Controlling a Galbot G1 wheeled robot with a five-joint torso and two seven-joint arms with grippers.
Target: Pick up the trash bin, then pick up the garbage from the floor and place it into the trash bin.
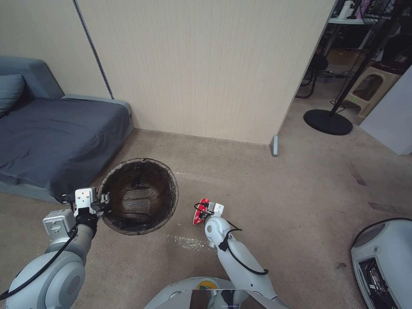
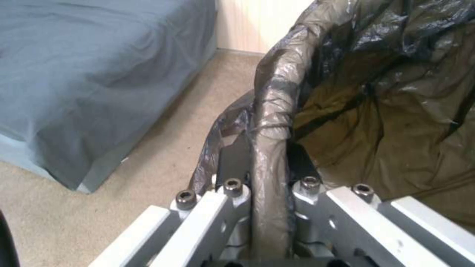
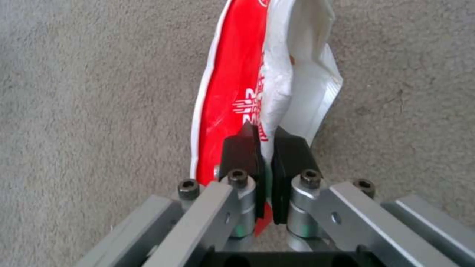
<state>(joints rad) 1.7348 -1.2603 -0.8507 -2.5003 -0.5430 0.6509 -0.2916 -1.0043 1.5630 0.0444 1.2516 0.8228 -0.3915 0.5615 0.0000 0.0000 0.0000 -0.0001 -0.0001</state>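
A: Left gripper point(image 2: 267, 163)?
B: Clamped on the trash bin point(image 1: 139, 195) rim, one pad inside the dark liner, one outside. Bin's beside the grey sofa point(image 1: 56, 137), mouth open to the head camera.
A: Right gripper point(image 3: 265, 148)?
B: Pinching a red-and-white wrapper point(image 3: 237, 92), pads pressed tight on it, carpet point(image 1: 274, 193) behind. In the head view it's just right of the bin, not over it.

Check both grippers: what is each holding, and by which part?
Left gripper clamps the trash bin by its bag-lined rim. Right gripper pinches the red-and-white wrapper at its near edge.
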